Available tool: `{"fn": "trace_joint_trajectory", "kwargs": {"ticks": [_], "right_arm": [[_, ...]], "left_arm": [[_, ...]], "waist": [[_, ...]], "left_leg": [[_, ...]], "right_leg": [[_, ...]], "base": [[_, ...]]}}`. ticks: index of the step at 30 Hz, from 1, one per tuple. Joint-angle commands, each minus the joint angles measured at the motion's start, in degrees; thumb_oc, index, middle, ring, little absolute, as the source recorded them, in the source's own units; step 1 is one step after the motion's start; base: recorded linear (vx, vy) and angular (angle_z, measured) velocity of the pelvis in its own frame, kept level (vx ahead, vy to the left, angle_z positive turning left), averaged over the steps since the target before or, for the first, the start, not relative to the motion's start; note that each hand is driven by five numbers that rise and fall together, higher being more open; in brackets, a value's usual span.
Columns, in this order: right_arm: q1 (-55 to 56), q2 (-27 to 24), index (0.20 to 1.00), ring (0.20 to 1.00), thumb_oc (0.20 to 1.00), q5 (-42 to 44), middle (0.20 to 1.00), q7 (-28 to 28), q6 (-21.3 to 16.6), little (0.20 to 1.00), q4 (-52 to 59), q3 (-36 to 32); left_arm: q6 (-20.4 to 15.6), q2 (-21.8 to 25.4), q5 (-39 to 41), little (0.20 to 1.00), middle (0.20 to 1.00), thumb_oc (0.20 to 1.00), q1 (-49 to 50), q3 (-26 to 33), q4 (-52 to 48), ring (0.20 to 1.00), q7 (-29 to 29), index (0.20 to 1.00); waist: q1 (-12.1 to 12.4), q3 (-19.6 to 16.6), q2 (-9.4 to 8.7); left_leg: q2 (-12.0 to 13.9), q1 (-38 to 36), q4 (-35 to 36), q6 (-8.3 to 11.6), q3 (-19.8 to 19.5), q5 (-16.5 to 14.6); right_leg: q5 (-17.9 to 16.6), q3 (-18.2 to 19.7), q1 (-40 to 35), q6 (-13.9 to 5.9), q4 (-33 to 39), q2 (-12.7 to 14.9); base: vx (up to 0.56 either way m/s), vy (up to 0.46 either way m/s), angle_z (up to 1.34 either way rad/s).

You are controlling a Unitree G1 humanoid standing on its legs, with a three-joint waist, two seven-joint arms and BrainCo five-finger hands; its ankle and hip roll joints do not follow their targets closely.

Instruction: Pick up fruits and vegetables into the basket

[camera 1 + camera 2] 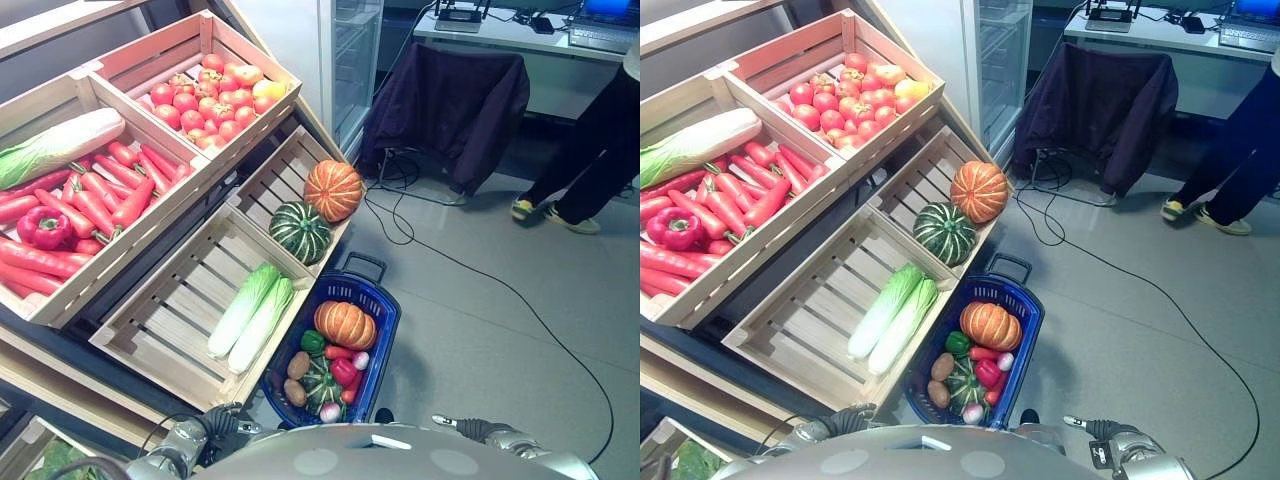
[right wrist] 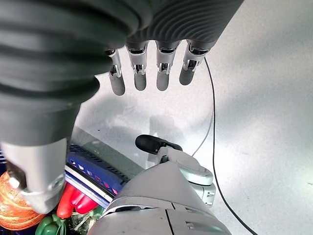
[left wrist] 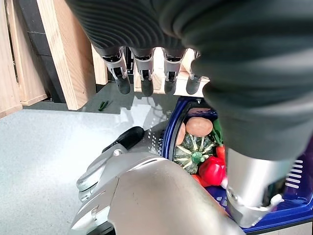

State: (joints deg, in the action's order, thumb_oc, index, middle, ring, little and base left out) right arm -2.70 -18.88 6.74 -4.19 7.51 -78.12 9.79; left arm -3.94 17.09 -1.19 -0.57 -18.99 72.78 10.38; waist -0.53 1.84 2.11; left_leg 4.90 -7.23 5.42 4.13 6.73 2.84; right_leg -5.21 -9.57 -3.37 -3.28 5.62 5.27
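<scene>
- The blue basket [image 1: 385, 310] sits on the floor, near the low wooden crate [image 1: 170, 320]; inside it are an orange pumpkin [image 1: 345, 324], a small striped green squash [image 1: 322, 383], a red pepper [image 1: 344, 371], a green pepper [image 1: 313, 342] and two potatoes [image 1: 297, 366]
- The left hand [image 3: 146, 73] hangs over the floor with straight fingers, holding nothing
- The right hand [image 2: 151, 73] is the same; straight fingers, nothing in it
- Two long cabbages [image 1: 250, 315] lie in the low crate; a second orange pumpkin [image 1: 333, 190] and a big green squash [image 1: 299, 232] sit in the crate just beyond

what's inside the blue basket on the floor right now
The blue basket holds an orange pumpkin, a small striped green squash, a green pepper, red peppers, two potatoes and a pinkish radish. Anything beneath these is covered.
</scene>
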Motion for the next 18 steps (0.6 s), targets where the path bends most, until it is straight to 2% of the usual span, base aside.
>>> {"fn": "trace_joint_trajectory", "kwargs": {"ticks": [1, 8, 18], "right_arm": [[-5.1, 1.1, 1.0, 1.0, 1.0, 0.8, 1.0, -0.2, 0.2, 1.0, -3.6, 0.9], [-5.1, 0.7, 1.0, 1.0, 1.0, 1.0, 1.0, 0.5, 0.3, 1.0, -3.6, 1.4], [-11.9, 0.2, 1.0, 1.0, 1.0, 7.0, 1.0, 3.5, 0.3, 1.0, 0.6, 4.0]], "left_arm": [[-0.4, 0.4, 1.2, 1.0, 1.0, 1.0, -3.5, 1.9, 3.1, 1.0, -1.4, 1.0], [-1.3, 0.3, 3.5, 1.0, 1.0, 1.0, -3.1, 1.7, 2.5, 1.0, -2.2, 1.0], [-5.1, 0.3, 11.1, 1.0, 1.0, 1.0, -9.5, 0.1, -0.5, 1.0, -4.1, 1.0]], "waist": [[-0.4, 2.7, -1.93], [-0.1, 5.0, -1.5], [-0.5, 15.6, -0.15]], "left_leg": [[-0.8, 0.9, -0.4, -0.12, -3.3, -5.3], [-1.4, 5.0, -0.4, -0.32, -4.3, -3.8], [-2.4, 15.5, -0.4, -0.7, -5.4, 0.0]], "right_leg": [[4.2, 1.4, -2.6, -5.13, -0.6, 2.7], [3.2, 2.3, 1.0, -4.96, -0.6, 2.6], [0.2, 3.4, 12.1, -3.65, -0.6, 1.2]], "base": [[0.0, 0.0, 0.0], [-0.01, -0.003, 0.0], [-0.2, -0.004, 0.03]]}}
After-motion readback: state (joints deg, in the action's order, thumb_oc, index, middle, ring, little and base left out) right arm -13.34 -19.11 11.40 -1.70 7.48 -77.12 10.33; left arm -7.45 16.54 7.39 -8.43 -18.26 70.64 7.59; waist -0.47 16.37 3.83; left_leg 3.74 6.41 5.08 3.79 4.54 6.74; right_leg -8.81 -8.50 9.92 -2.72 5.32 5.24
